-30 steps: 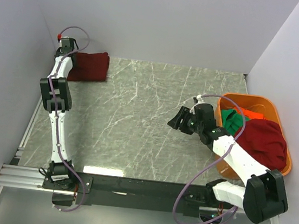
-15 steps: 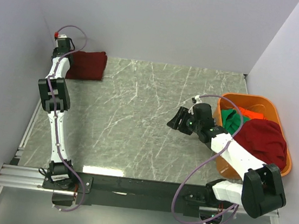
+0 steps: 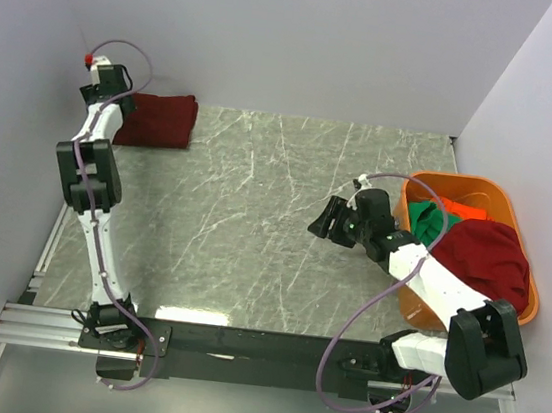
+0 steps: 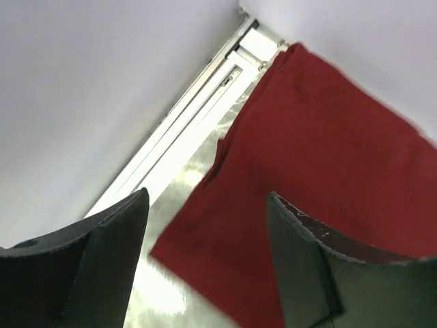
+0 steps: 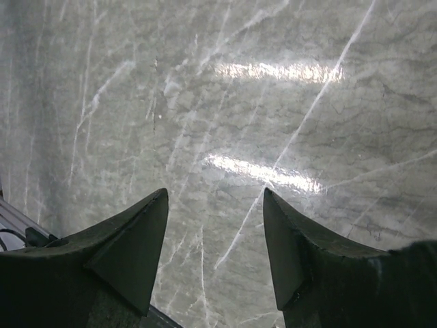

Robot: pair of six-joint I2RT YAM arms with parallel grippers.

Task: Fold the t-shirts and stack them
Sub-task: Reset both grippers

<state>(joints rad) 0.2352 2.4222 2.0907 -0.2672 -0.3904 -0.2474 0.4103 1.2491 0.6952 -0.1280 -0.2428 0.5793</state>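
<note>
Left fingers (image 4: 102, 273) are hanging wide over folded shirt (image 4: 328, 157) at far-left corner of tabletop (image 3: 255, 214), right fingers (image 5: 123, 260) wide too; limp heaped shirt (image 3: 491, 258) likely needing an edge pinch.

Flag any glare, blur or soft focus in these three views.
Top external: sharp and evenly lit, with one glare patch on the table near the arm bases. Left wrist: the folded maroon t-shirt has a blurred near edge, with blown-out glare beside it; left fingers dark and soft. Right wrist: two bright reflection streaks on the table; right fingers underexposed.
</note>
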